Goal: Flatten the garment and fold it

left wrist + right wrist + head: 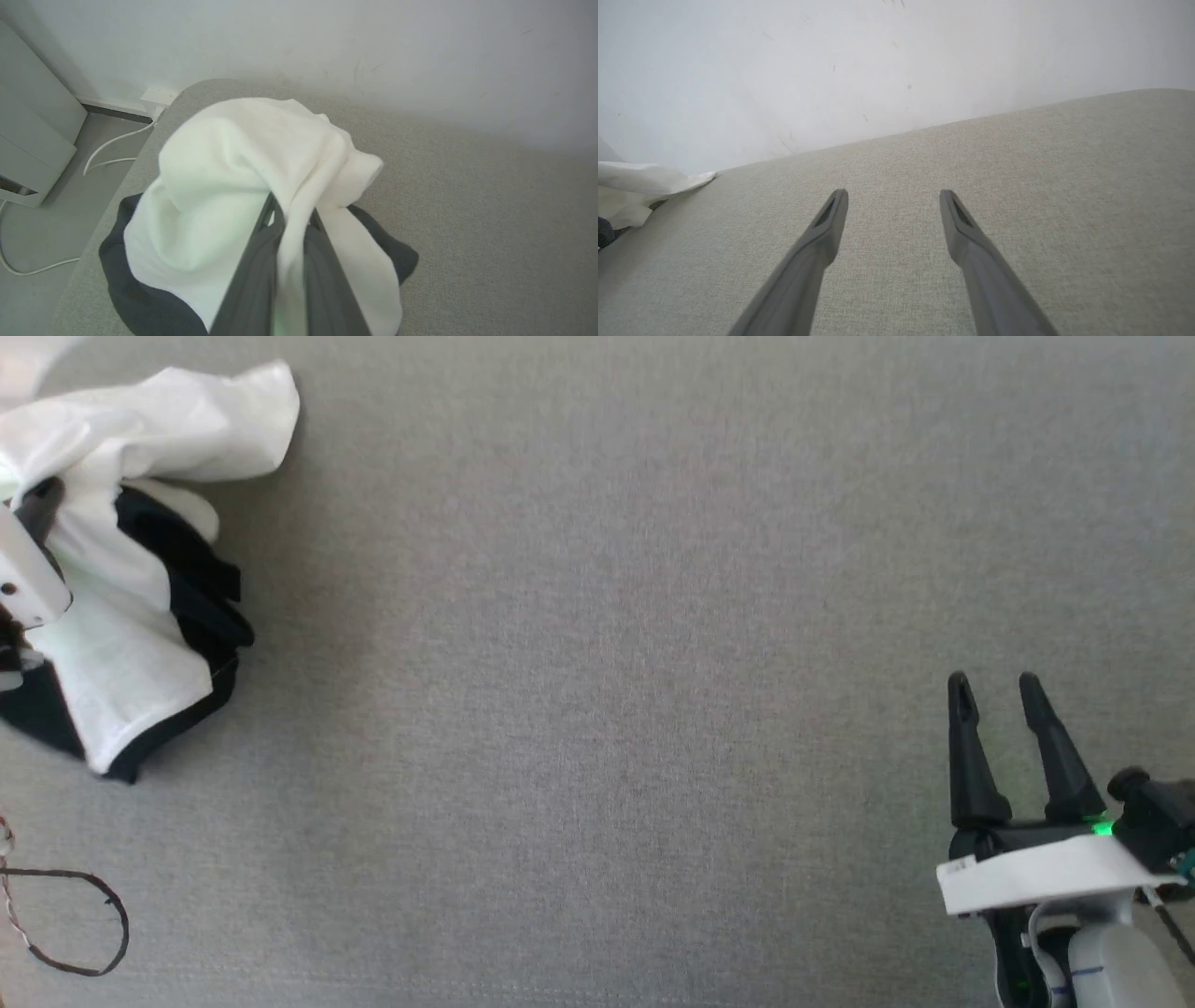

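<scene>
Left wrist view: we list the left tool (pixel 293 210) pinching a fold of the bunched shirt (pixel 219 177), upper left of the head view, likely to lift and spread it; right tool (pixel 994 689) spread, lower right.

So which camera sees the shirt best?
The left wrist view. The crumpled shirt sits mid-picture, white over dark parts, with the left gripper shut on a white fold. The head view has the shirt at its left edge, partly cut off. The right wrist view catches a white corner at its left edge.
</scene>
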### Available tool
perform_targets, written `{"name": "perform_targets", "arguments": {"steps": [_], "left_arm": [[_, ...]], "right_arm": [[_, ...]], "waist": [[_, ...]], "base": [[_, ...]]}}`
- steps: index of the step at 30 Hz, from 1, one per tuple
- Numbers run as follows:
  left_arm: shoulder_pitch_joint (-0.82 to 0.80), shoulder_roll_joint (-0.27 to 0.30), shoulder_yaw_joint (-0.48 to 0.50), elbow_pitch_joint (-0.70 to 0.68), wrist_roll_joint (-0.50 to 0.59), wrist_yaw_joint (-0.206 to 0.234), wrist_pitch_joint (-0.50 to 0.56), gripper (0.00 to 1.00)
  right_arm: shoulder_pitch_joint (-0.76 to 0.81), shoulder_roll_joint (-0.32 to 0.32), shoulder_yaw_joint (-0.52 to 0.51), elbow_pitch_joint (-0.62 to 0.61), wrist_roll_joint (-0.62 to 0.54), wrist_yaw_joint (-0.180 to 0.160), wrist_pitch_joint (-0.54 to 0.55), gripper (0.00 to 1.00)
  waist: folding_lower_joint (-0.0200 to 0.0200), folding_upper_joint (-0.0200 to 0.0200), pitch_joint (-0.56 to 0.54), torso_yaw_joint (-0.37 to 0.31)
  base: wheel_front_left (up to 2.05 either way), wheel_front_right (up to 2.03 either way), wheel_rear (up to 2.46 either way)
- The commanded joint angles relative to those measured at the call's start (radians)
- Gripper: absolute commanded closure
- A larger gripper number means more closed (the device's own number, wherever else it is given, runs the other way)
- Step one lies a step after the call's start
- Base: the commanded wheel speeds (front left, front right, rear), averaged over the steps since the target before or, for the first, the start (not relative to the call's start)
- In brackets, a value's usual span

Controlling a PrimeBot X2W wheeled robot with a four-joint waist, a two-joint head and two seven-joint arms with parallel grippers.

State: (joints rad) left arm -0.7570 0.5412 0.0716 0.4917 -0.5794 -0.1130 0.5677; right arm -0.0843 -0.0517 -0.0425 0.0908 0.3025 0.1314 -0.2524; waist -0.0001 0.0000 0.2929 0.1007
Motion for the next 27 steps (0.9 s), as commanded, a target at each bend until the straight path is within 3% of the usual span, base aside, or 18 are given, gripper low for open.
{"name": "perform_targets", "arguments": {"steps": [1,11,27], "left_arm": [[-0.007,0.009,-0.007,-0.014,-0.001,-0.006,-0.006,1.0],[-0.049,0.006,-0.112,-0.151,0.011,-0.015,-0.032,1.0],[-0.104,-0.152,-0.332,-0.341,-0.004,-0.009,-0.071,1.0]], "right_arm": [[0.011,0.001,0.0,0.008,0.01,-0.001,-0.008,0.0],[0.067,0.001,-0.021,0.005,0.049,-0.001,-0.009,0.0],[0.123,0.001,-0.006,-0.005,0.061,-0.001,-0.009,0.0]], "waist": [[0.0001,0.0,-0.07,0.003],[0.0001,0.0,-0.209,0.003],[0.0001,0.0,-0.313,-0.048]], "base": [[0.0,0.0,0.0],[0.0,0.0,0.0],[0.0,0.0,0.0]]}}
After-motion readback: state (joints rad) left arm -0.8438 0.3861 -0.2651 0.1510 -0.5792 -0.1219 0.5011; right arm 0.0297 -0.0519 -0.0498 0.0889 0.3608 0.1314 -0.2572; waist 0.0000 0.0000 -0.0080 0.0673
